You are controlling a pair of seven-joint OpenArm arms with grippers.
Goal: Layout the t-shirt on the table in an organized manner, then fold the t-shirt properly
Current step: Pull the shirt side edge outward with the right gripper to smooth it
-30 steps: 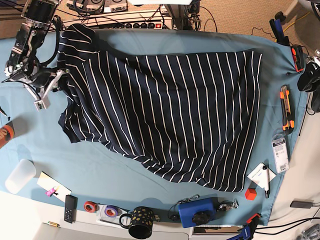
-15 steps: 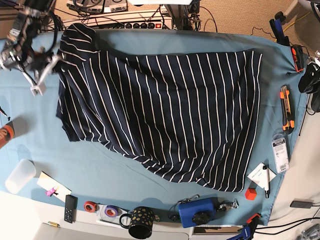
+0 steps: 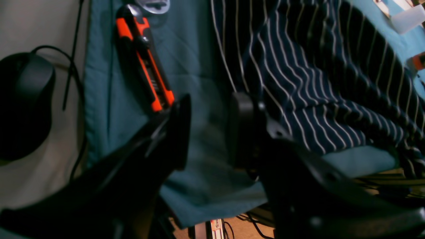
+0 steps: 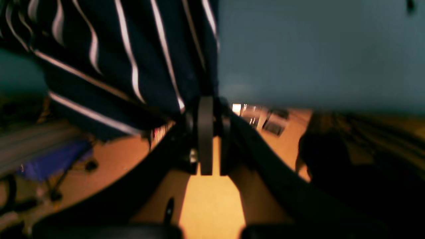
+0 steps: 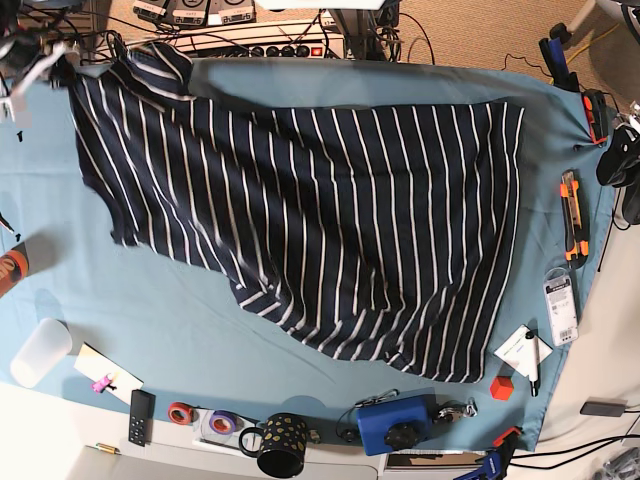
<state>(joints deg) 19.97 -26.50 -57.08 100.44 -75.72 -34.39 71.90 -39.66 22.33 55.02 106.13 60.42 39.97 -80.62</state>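
The navy white-striped t-shirt (image 5: 330,220) lies spread over most of the teal table (image 5: 150,330), its lower hem slanting toward the front right. My right gripper (image 5: 45,62) is at the far left corner. In the right wrist view this gripper (image 4: 209,132) is shut on an edge of the t-shirt (image 4: 132,66), lifted over the table's edge. My left gripper (image 3: 211,132) stands open over bare teal cloth at the right side, holding nothing, with the t-shirt's (image 3: 315,83) edge just beside one finger.
An orange utility knife (image 5: 571,215) lies by the right edge, also in the left wrist view (image 3: 146,66). Along the front stand a black mug (image 5: 280,445), a blue box (image 5: 395,422), tape rolls (image 5: 180,412) and a red cube (image 5: 501,387). A power strip (image 5: 280,48) runs behind.
My right gripper closed on the t-shirt's left edge and pulled it up toward the far left corner, stretching the bunched left part flatter. The left arm stayed put.
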